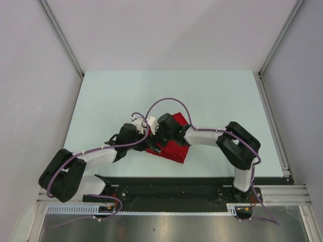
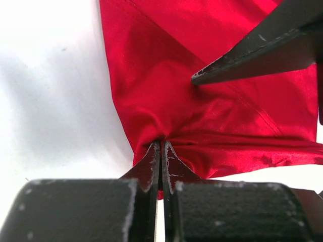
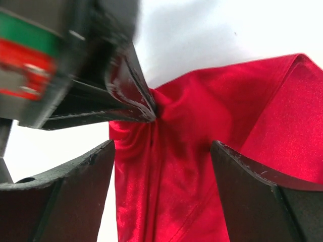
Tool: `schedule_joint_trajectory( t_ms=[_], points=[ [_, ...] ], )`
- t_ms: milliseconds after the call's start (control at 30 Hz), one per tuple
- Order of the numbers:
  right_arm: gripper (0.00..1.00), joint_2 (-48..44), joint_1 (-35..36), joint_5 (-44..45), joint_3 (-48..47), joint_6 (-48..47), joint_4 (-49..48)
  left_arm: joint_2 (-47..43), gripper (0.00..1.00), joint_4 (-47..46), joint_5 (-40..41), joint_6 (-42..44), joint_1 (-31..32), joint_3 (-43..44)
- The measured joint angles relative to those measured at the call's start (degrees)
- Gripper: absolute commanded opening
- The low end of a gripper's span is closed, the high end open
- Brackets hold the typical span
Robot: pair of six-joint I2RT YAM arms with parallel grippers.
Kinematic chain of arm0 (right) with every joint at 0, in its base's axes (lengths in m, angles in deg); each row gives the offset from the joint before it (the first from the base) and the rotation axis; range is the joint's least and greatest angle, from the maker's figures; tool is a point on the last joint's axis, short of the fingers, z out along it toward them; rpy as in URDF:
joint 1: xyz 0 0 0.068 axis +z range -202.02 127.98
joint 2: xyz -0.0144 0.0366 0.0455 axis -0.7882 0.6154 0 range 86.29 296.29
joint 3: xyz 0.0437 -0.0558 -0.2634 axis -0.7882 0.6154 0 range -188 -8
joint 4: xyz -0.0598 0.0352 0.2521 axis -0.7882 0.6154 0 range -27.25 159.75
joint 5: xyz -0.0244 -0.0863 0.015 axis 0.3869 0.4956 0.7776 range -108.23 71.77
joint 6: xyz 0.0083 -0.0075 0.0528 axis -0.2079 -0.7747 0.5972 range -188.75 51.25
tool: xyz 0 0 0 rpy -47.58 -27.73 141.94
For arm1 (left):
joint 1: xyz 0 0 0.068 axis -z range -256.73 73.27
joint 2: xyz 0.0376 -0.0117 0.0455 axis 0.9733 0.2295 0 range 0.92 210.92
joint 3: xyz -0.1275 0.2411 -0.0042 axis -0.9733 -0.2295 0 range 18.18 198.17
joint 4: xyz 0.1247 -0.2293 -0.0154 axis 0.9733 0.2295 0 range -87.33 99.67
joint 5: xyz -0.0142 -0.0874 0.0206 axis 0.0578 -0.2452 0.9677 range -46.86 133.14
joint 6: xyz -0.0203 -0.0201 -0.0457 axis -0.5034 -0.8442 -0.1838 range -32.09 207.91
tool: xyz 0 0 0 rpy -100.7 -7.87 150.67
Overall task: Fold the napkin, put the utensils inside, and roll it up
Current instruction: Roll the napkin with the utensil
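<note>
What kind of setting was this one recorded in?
Probably a lab test cell: plain white panels in aluminium framing wall off a pale table, with the left arm and right arm bolted to a rail.

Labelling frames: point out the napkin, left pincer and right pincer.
napkin (image 2: pixel 202 128): left wrist view, middle of the cloth.
left pincer (image 2: pixel 160 145): left wrist view, shut tips pinching the napkin.
right pincer (image 3: pixel 161 147): right wrist view, midway between open fingertips.

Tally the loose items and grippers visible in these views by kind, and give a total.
Red napkin: 1
Grippers: 2 (left gripper shut on the cloth's bunched edge, right gripper open astride it)
Utensils: 0 in view
Total: 3
</note>
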Motion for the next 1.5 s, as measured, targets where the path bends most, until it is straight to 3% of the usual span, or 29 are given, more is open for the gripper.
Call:
schedule_joint_trajectory(
  t_ms=[600,967,1333,1500],
  points=[
    [0.77,2.19,0.37,-2.86,-2.97,-0.28,7.65,-0.44,0.0,0.7,-0.46,-1.99,-0.59,0.0],
    [0.79,1.77,2.45,5.35,-2.12,1.92,6.58,-0.74,0.0,0.92,-0.9,-2.78,-0.83,0.0],
    [0.79,-12.48,4.26,13.9,7.87,2.89,1.79,-0.63,0.0,0.9,-2.45,-2.36,-0.79,0.07],
    [0.67,-13.46,4.59,13.68,7.87,3.91,0.94,-0.2,0.0,1.11,-2.51,-2.38,-0.79,0.63]
  ],
)
